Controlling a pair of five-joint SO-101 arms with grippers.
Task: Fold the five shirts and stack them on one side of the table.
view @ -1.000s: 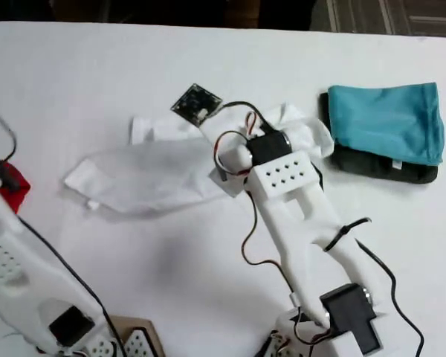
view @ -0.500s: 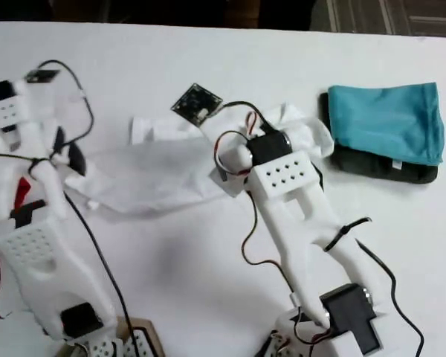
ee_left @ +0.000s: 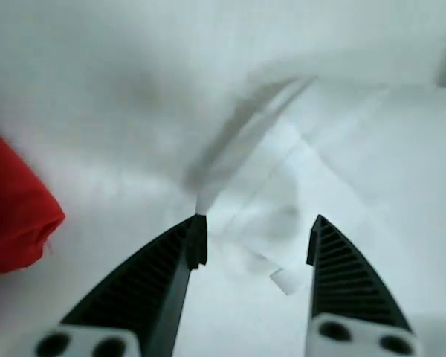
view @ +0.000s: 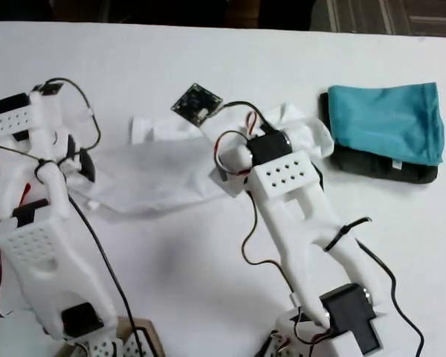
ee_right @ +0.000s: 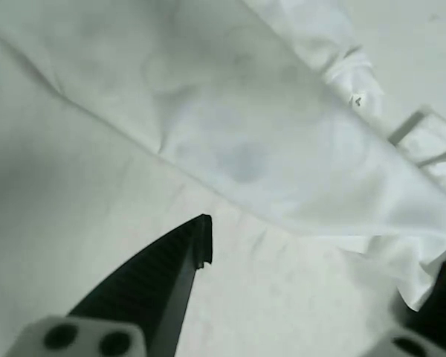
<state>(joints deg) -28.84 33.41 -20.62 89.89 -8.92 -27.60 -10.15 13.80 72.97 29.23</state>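
The white bench (view: pixel 208 52) carries all items. A white shirt (view: pixel 156 175) lies spread and rumpled, unfolded, across the middle of the bench, with one end running toward the left arm (view: pixel 37 245) and the other bunched beneath the wrist of the right arm (view: pixel 305 216). Both arms extend from the near edge over this shirt. On the right side of the bench, a folded teal shirt (view: pixel 386 119) rests on top of a folded dark shirt (view: pixel 379 169), whose edge shows along the near side of the stack; the stack sits just beside the white shirt's bunched end. A red shirt (ee_left: pixel 11 201) lies at the far left, apart from the white one. The left gripper (ee_left: pixel 258 230) hangs over the white shirt's left end with jaws released, holding nothing. The right gripper (ee_right: pixel 320 260) sits low over the fabric's edge, jaws spread wide, grasping nothing.
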